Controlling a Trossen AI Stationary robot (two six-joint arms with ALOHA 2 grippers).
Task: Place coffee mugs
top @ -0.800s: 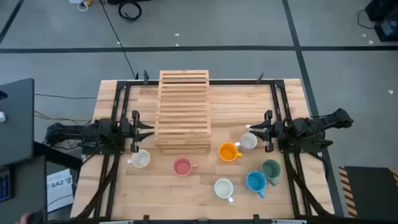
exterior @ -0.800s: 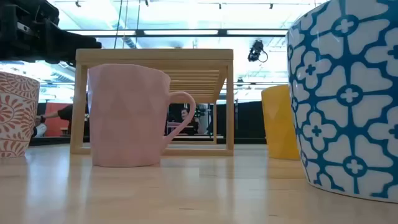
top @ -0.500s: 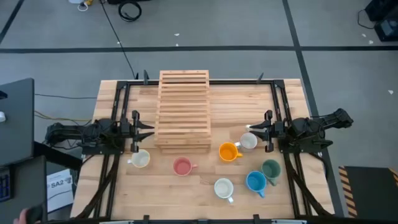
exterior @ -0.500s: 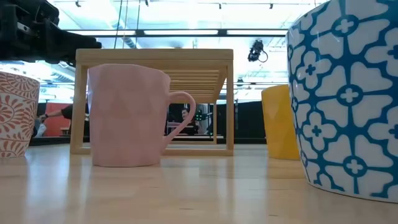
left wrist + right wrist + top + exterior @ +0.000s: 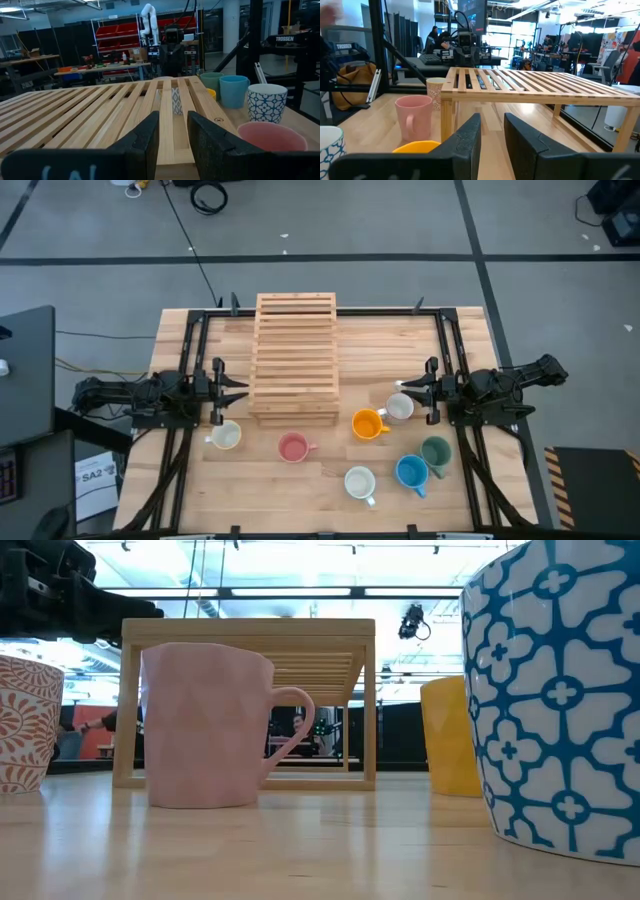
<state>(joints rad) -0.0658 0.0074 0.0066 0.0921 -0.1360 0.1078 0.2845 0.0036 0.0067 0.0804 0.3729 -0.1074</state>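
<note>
Both arms parked either side of the rack (image 5: pixel 296 355), left gripper (image 5: pixel 240 388) and right gripper (image 5: pixel 405 389) slightly spread, holding nothing. Mugs sit at the rack's six o'clock; I'd take the orange mug (image 5: pixel 367 424) first, pinching its rim squarely.

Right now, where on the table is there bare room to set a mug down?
Bare wood lies between the wooden rack and the right end effector, and along the front edge below the pink mug. The rack's slatted top is bare too. It is crowded front right, where the orange mug, blue mug and green mug cluster.
</note>
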